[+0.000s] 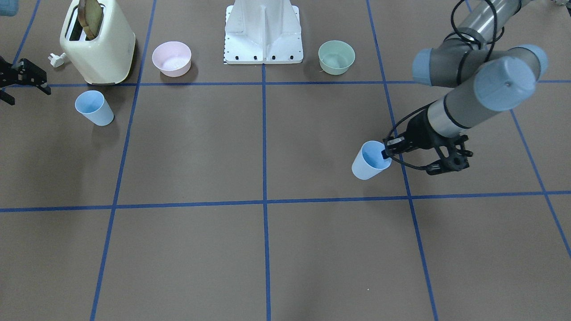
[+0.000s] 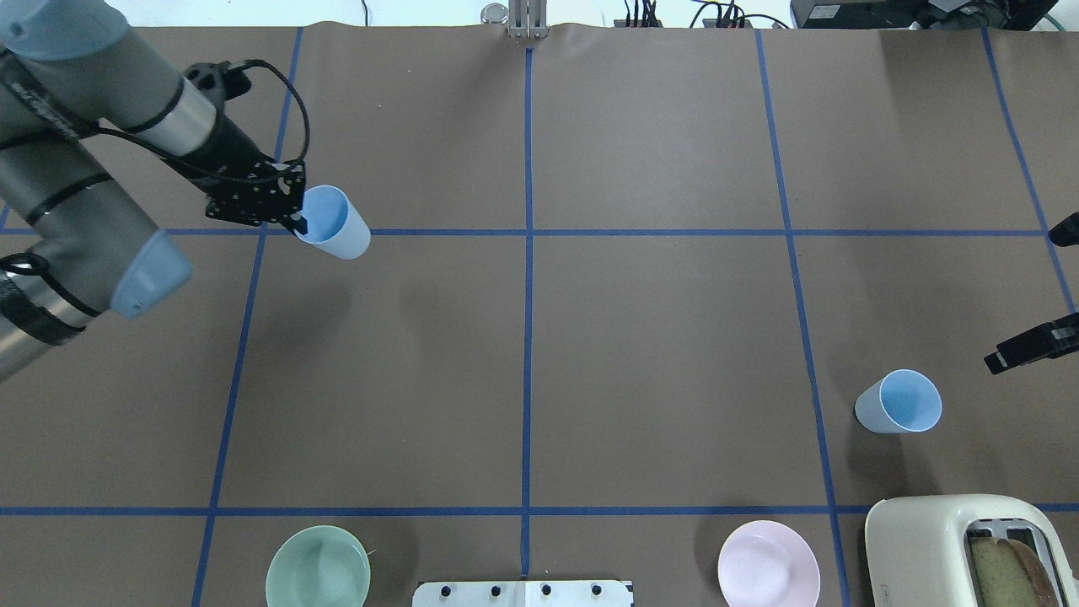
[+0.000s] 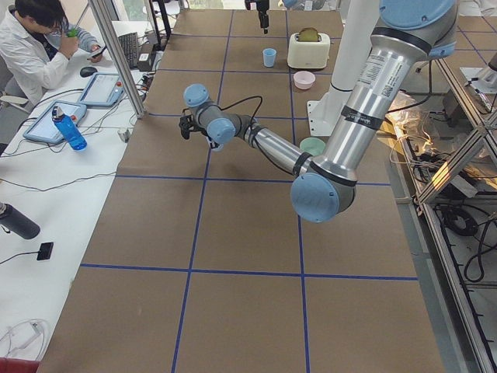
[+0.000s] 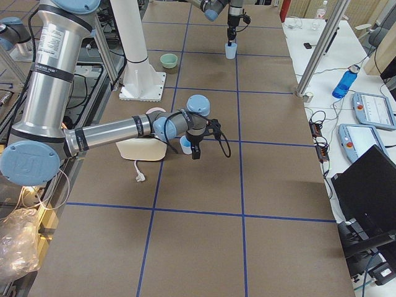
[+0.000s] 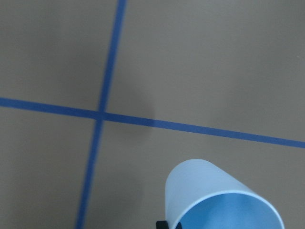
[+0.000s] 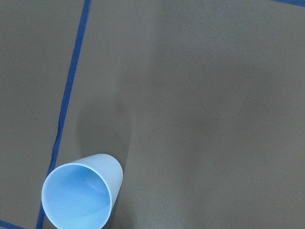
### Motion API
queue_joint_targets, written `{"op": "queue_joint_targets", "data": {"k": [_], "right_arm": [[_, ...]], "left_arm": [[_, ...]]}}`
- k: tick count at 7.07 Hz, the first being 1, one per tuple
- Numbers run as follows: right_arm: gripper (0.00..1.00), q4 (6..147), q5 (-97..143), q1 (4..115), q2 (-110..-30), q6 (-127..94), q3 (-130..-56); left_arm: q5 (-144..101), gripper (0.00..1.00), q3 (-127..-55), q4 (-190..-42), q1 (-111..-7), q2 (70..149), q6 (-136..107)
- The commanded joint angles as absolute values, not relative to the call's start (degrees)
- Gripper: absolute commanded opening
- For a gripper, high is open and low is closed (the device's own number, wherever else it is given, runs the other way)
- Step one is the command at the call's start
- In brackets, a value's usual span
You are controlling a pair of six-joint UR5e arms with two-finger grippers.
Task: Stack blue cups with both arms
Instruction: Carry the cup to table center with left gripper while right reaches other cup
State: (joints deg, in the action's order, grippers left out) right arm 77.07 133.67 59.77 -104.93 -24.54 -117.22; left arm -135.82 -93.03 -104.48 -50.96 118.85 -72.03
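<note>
Blue cups are well apart. The held cup hangs mouth-up from the left gripper, which pinches its rim with one finger inside and one outside, and it seems to be just clear of the table. The other cup stands upright, far across from that hand and just beside the right gripper. Its jaws look spread and empty, so the right arm is nearer to that cup. Both are smooth, tapered, pale-blue tumblers
</note>
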Motion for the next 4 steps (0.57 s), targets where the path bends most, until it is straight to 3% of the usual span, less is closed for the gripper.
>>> {"op": "queue_joint_targets", "data": {"k": [1,4], "right_arm": [[0.94,73.3,130.8,56.2,-104.9,-29.8,-117.2],[0.93,72.1,126.4,51.5,-104.8,-34.4,-116.8]], "left_arm": [[-132.4,0.00,-93.2,-97.0,-46.4,127.2,-78.5],[-127.3,0.00,-90.5,-95.3,-41.2,133.1,-78.6]]}}
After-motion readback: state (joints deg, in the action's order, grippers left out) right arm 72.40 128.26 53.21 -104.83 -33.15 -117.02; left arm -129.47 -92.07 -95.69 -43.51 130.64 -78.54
